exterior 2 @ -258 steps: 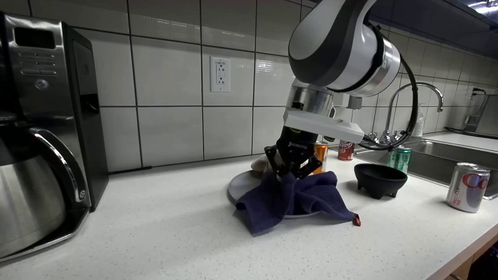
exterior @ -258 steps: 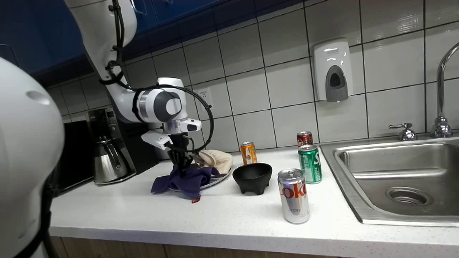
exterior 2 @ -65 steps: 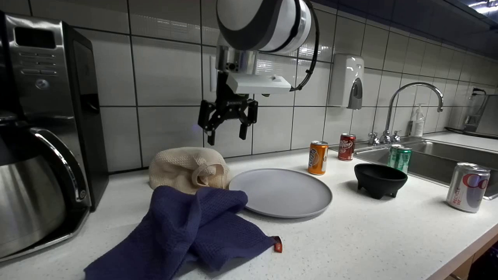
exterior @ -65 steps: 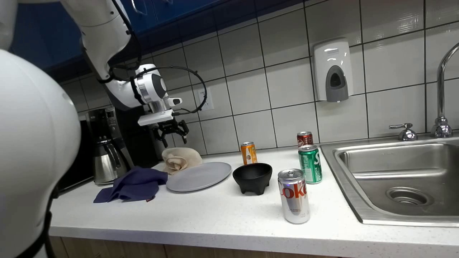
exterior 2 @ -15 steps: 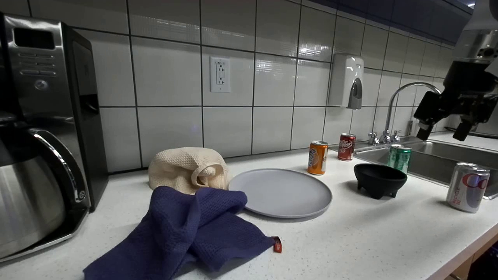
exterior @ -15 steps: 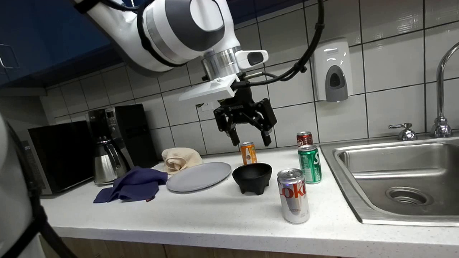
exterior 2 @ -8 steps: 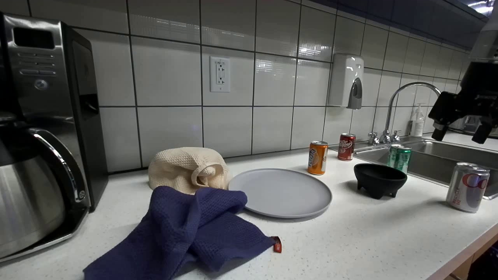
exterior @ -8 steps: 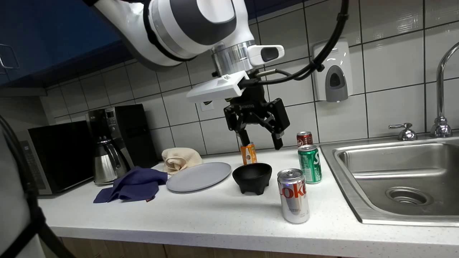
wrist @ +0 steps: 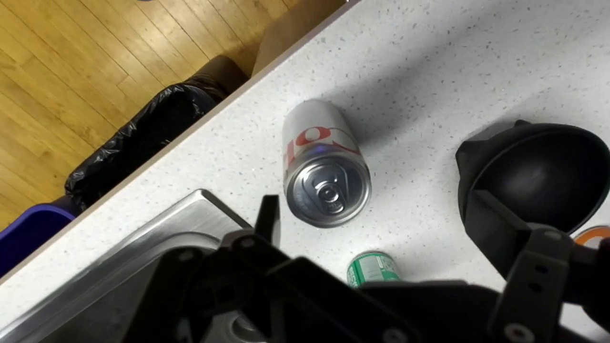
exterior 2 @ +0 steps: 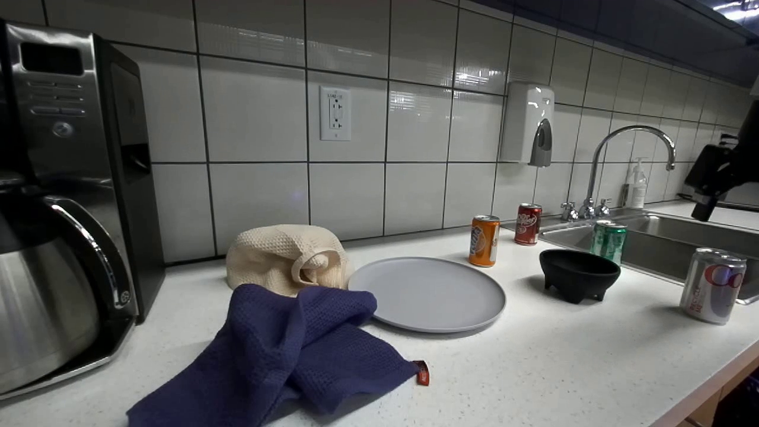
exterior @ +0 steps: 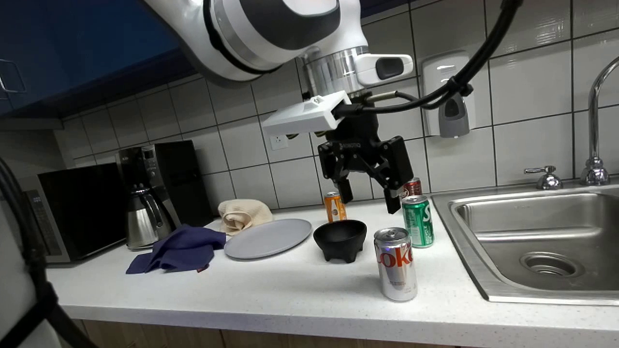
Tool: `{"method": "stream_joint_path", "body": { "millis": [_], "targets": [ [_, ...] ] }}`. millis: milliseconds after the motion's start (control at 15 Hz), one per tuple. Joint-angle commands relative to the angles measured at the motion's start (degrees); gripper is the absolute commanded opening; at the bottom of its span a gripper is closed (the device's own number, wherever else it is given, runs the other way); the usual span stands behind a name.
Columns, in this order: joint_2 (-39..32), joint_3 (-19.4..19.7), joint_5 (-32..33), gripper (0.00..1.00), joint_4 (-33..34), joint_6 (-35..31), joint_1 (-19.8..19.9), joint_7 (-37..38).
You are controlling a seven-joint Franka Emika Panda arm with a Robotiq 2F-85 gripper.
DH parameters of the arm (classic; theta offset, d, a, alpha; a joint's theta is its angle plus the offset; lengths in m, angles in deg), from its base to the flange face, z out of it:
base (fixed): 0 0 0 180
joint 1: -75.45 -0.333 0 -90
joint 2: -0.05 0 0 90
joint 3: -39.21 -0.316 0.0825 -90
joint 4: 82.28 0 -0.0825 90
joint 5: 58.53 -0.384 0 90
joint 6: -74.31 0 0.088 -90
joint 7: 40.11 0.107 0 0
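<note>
My gripper [exterior: 369, 202] hangs in the air over the counter, jaws wide apart with nothing between them. In the wrist view a silver Coke can [wrist: 329, 190] stands upright just beyond the gap, closer to the left finger [wrist: 269, 214]. A green can [wrist: 374, 267] shows under the gripper body, which partly hides it. The black footed bowl [wrist: 543, 176] is beneath the right finger [wrist: 493, 228]. In an exterior view an orange can [exterior: 335, 208] stands behind the bowl, and a dark red can [exterior: 412, 187] is partly covered by a finger.
A grey plate [exterior 2: 433, 296] lies left of the bowl, with a crumpled blue cloth [exterior 2: 284, 350] and a beige cloth [exterior 2: 278, 255] beside it. The steel sink [exterior: 541, 241] is on the right. A coffee maker [exterior: 154, 193] and microwave [exterior: 82, 208] stand at the left.
Earlier the gripper was at the blue cloth on the plate; the cloth then lay on the counter. Over the last second the open gripper has moved toward the sink side and somewhat lower.
</note>
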Motion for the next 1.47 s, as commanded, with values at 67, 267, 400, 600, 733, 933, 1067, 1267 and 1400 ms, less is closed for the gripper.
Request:
{"method": "stream_joint_path", "body": {
  "millis": [67, 267, 400, 600, 733, 933, 1067, 1267, 1400],
  "targets": [
    [2.1, -0.8, 1.1, 1.00, -0.4, 3.1, 2.8, 1.6],
    [1.2, -1.5, 2.1, 1.00, -0.3, 3.2, 3.5, 2.5],
    [0.0, -2.0, 2.8, 1.00, 0.0, 3.2, 3.5, 3.3],
    [-1.4, -1.9, 2.8, 1.00, -0.1, 2.6, 3.1, 3.9],
    [-2.0, -2.1, 3.0, 1.00, -0.1, 2.4, 3.2, 4.4],
    [-3.0, -2.1, 3.2, 1.00, -0.1, 2.0, 3.2, 4.9],
    [-3.7, -2.1, 3.3, 1.00, -0.1, 1.6, 3.4, 5.6],
    [-4.7, -2.1, 3.9, 1.00, -0.1, 0.9, 3.7, 6.7],
    [-5.4, -2.3, 4.8, 1.00, -0.1, 0.3, 3.8, 7.8]
  ]
}}
